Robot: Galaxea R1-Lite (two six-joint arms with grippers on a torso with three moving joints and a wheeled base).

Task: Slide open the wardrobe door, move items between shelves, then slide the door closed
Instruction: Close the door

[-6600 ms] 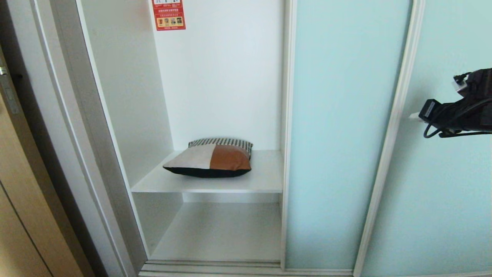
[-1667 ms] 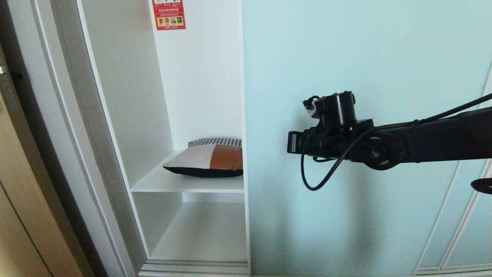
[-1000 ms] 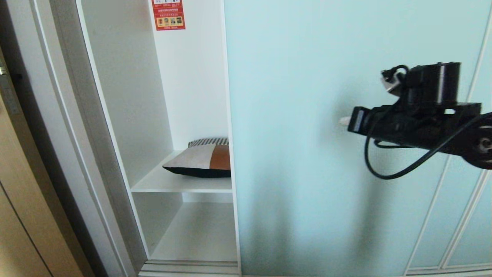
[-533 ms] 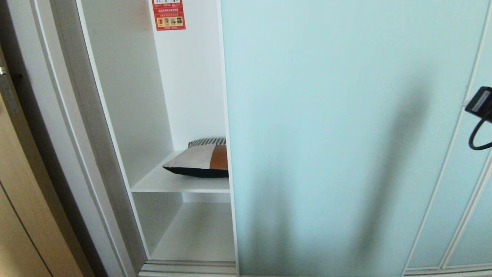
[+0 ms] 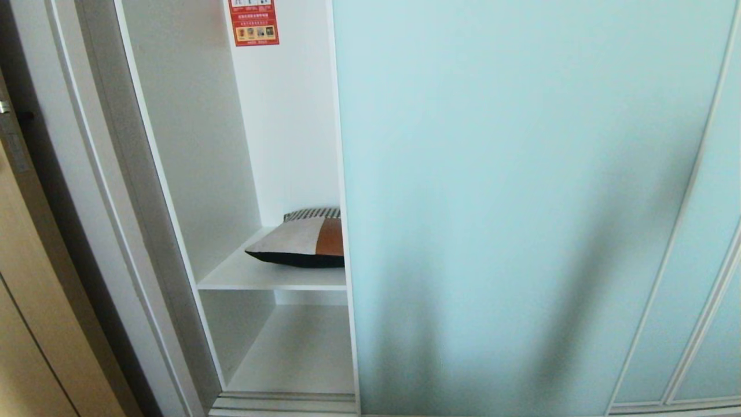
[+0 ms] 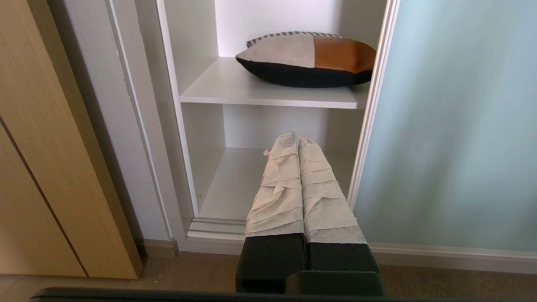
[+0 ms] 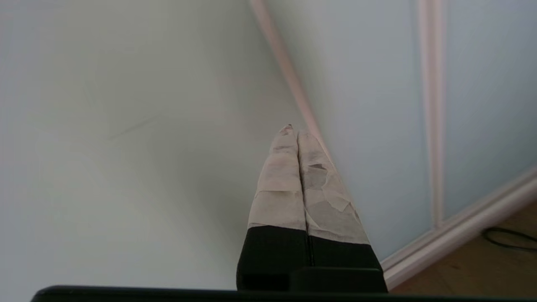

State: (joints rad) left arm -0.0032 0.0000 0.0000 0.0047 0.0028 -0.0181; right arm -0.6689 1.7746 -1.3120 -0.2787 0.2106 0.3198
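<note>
Sliding wardrobe door (image 5: pixel 509 202) sitting part-open over the cushion (image 5: pixel 298 243); both claws (image 6: pixel 298 140) (image 7: pixel 292 131) pinched shut, empty — next push risks glancing off frosted glass.

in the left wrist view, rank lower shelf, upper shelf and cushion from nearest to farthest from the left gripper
1. lower shelf, right behind the shut left gripper
2. upper shelf, above it
3. cushion, lying on that shelf, further back
</note>
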